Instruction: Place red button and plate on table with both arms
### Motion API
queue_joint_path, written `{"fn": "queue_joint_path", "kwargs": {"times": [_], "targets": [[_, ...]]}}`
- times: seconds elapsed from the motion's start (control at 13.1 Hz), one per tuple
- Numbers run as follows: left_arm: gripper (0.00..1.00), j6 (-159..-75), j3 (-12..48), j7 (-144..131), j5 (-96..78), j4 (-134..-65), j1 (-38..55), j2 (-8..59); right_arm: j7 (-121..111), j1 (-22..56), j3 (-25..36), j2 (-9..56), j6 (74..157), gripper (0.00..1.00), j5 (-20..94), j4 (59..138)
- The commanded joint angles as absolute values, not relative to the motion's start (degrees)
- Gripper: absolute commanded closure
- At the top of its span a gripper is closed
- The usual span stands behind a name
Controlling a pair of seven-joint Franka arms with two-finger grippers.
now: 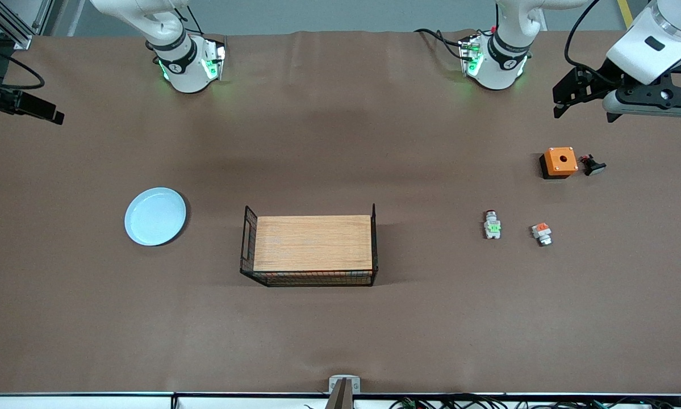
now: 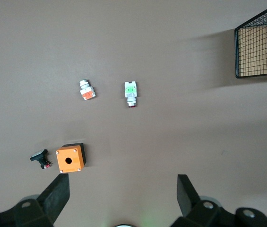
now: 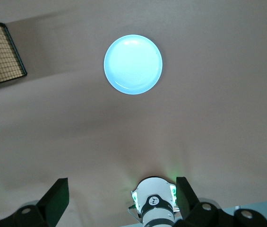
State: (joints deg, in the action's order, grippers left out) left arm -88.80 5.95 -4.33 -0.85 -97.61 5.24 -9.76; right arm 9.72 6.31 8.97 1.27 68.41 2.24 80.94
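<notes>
The red button [image 1: 492, 225], a tiny white-grey unit with a green block, lies on the brown table [image 1: 340, 142] toward the left arm's end; it also shows in the left wrist view [image 2: 131, 92]. The pale-blue plate [image 1: 155, 216] lies flat on the table toward the right arm's end and shows in the right wrist view [image 3: 133, 64]. My left gripper [image 1: 581, 105] [image 2: 124, 178] is open and empty, high over bare table near the orange box. My right gripper [image 3: 121, 182] is open and empty, high over its own arm's base; it shows at the left edge of the front view.
A black wire rack with a wooden top [image 1: 312, 250] stands mid-table. A similar unit with an orange-red block [image 1: 542, 233] lies beside the red button. An orange box with a hole [image 1: 560, 161] and a small black part [image 1: 593, 165] lie farther from the front camera.
</notes>
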Motion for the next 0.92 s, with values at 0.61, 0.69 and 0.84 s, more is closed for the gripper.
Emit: {"fn": "queue_joint_path", "kwargs": {"times": [0.61,0.69,0.84], "targets": [[0.0,-89.21,6.24,-5.19,-1.58,-98.35,5.01,-10.99,-2.28,-1.5,1.32,-3.78,70.49,0.0,0.0,84.91],[0.0,-89.21,6.24,-5.19,-1.58,-98.35,5.01,-10.99,-2.37,-1.41,1.41,-3.87,70.4,0.0,0.0,84.73],[0.0,-89.21,6.24,-5.19,-1.58,-98.35,5.01,-10.99,-2.72,-1.41,1.41,-3.87,70.05,0.0,-0.09,84.03]]}}
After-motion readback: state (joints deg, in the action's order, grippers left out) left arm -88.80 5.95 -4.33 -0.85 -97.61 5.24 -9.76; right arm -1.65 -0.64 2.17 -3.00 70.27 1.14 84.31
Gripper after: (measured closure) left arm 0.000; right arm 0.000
